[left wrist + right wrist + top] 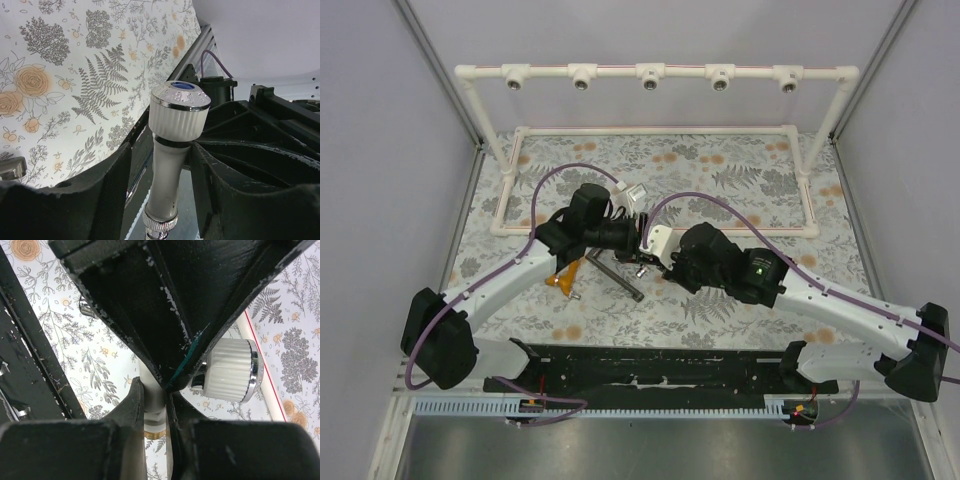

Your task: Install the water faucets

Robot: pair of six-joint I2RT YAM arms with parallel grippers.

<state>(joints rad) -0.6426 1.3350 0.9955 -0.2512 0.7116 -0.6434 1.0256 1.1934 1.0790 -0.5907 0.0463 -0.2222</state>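
Note:
A white faucet [175,150] with a ribbed knob [227,370] and a chrome cap hangs above the middle of the table, where both arms meet. My right gripper [155,395] [658,252] is shut on its white stem just above the brass thread [155,432]. My left gripper [160,150] [632,238] stands around the faucet's body below the knob. Its right finger [215,190] touches the body and its left finger [100,200] is a little apart from it. An orange-yellow faucet [565,277] and a long dark grey one [616,275] lie on the mat under the left arm.
The white pipe rail [550,71] with several metal-ringed sockets spans the back, and its floor frame [660,130] encloses the far part of the floral mat. The left arm's small white wrist camera is just behind the left gripper. Grey walls close in both sides.

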